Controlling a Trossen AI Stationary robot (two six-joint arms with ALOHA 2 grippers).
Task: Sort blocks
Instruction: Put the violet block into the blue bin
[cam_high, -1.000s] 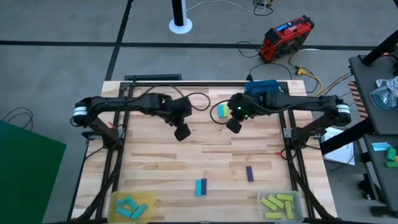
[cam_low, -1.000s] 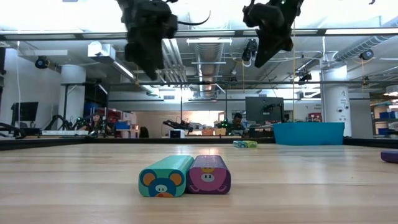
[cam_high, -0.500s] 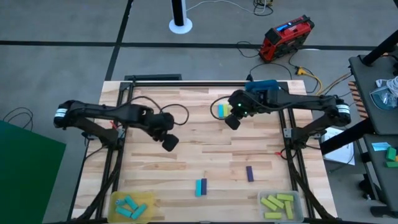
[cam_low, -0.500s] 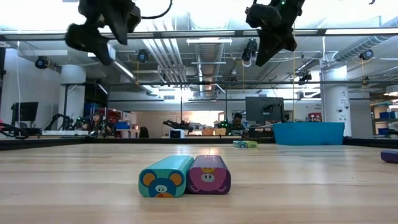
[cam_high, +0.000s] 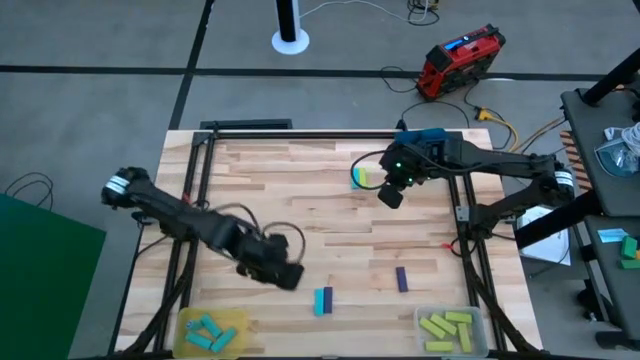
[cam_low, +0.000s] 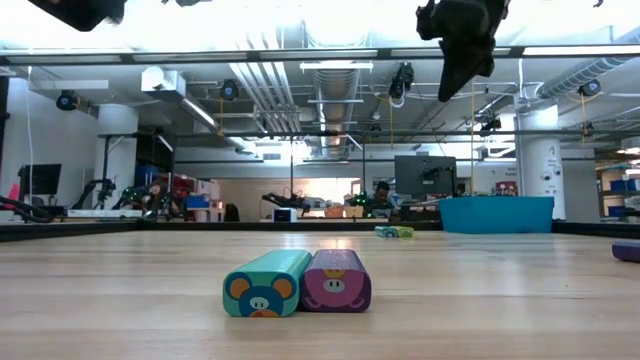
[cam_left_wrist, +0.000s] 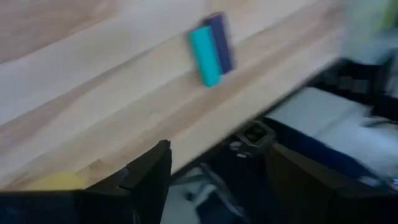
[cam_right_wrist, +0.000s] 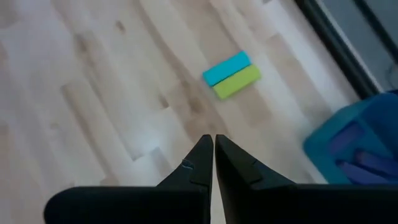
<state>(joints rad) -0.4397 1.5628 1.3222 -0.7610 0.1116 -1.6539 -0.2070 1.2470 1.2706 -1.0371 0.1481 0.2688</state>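
A cyan block and a dark purple block lie side by side near the table's front edge, flat on the wood. My left gripper hovers just left of them, open and empty; its wrist view shows the pair ahead of the fingers. A cyan block and a yellow-green block lie together at the far middle. My right gripper hangs above the table just right of them, shut and empty. One more purple block lies alone at the near right.
A yellow tray with cyan blocks stands at the near left corner. A clear tray with yellow-green blocks stands at the near right corner. A blue tray holding purple blocks stands at the far right. Bare wood lies in the middle.
My left gripper has swung from the far middle of the table toward the left and then down to the near edge, ending beside the cyan and purple pair. My right gripper has shifted a little toward the table's right edge. No block has moved.
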